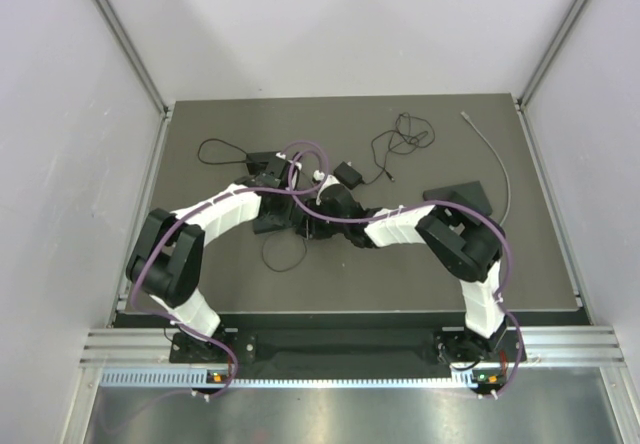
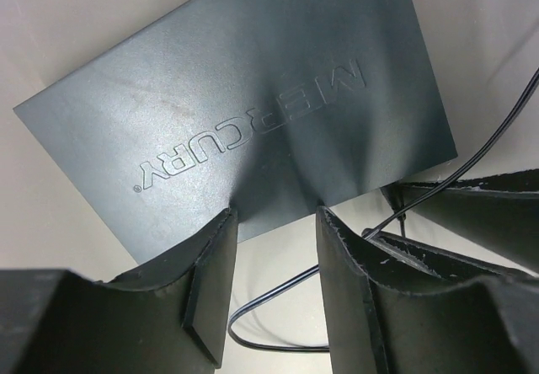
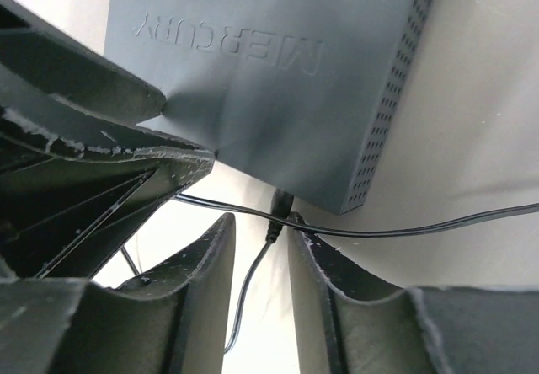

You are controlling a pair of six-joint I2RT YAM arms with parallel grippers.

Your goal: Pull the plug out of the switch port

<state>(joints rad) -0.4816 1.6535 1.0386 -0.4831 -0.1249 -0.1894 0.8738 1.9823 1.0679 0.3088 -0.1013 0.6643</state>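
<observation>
- Right gripper (image 3: 261, 227) sits closest to the lens in its wrist view. Its jaws are partway apart and straddle the plug (image 3: 282, 204), with a clear gap on the 9 o'clock side, so no firm grip that I can see.
- That plug is seated in the 6 o'clock edge of the switch (image 3: 269, 96), right by the vented corner. Its lead (image 3: 244, 283) drops toward 6 between the fingers.
- Another thin black wire (image 3: 404, 229) runs from 9 to 3 o'clock just below the switch, crossing at the plug.
- Left gripper (image 2: 278, 218) has its jaws partway apart too, tips at the switch's 6 o'clock edge in its own view, nothing clamped between them.
- From the top, both grippers meet a bit toward 9 o'clock of the table (image 1: 540, 264) middle. There's a loose black tangle (image 1: 402, 139) at 12 and a grey cable (image 1: 497, 159) around 2.
</observation>
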